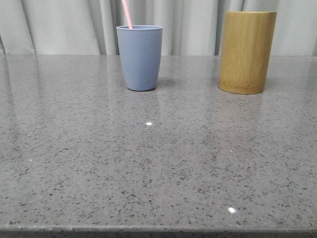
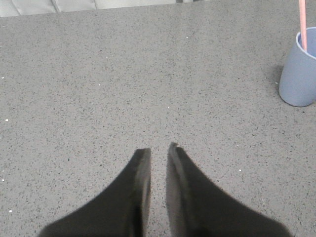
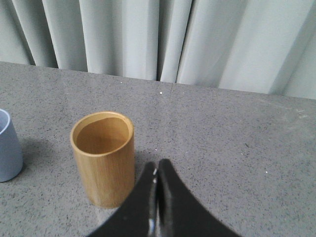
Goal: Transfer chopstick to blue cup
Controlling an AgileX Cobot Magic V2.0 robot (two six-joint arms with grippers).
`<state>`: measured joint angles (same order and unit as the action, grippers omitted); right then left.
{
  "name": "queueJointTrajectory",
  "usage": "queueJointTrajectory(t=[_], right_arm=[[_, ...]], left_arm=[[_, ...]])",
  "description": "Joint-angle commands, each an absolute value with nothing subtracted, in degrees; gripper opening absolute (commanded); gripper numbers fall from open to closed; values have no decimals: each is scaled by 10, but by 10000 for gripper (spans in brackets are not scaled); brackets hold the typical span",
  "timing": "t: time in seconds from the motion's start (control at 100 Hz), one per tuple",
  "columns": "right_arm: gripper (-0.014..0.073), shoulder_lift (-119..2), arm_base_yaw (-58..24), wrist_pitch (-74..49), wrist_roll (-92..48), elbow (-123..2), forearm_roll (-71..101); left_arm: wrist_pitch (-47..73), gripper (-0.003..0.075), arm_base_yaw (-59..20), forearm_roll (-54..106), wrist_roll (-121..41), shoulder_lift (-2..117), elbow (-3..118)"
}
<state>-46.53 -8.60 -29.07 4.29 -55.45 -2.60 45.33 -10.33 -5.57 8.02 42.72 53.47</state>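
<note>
The blue cup [image 1: 139, 57] stands upright at the back left of the table, and a pale pink chopstick [image 1: 127, 14] leans out of its top. The cup [image 2: 300, 69] and the chopstick [image 2: 302, 23] also show in the left wrist view, and the cup's edge [image 3: 7, 148] shows in the right wrist view. No arm shows in the front view. My left gripper [image 2: 158, 148] hangs over bare table, its jaws a narrow gap apart and empty. My right gripper [image 3: 157, 165] is shut and empty, close beside the bamboo holder [image 3: 103, 163].
The yellow-brown bamboo holder [image 1: 246, 52] stands at the back right; its inside looks empty in the right wrist view. Grey curtains [image 1: 74, 25] hang behind the speckled grey table [image 1: 158, 163], whose front edge runs along the bottom of the front view.
</note>
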Motion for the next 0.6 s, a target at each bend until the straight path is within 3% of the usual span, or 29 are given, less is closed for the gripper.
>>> queueJointTrajectory(t=[0.0, 0.59], right_arm=[[-65, -424, -83, -244, 46, -544, -35], [-65, -190, -83, -200, 50, -349, -35]], left_arm=[[400, -18, -102, -55, 88, 407, 533], [318, -19, -102, -60, 88, 281, 408]])
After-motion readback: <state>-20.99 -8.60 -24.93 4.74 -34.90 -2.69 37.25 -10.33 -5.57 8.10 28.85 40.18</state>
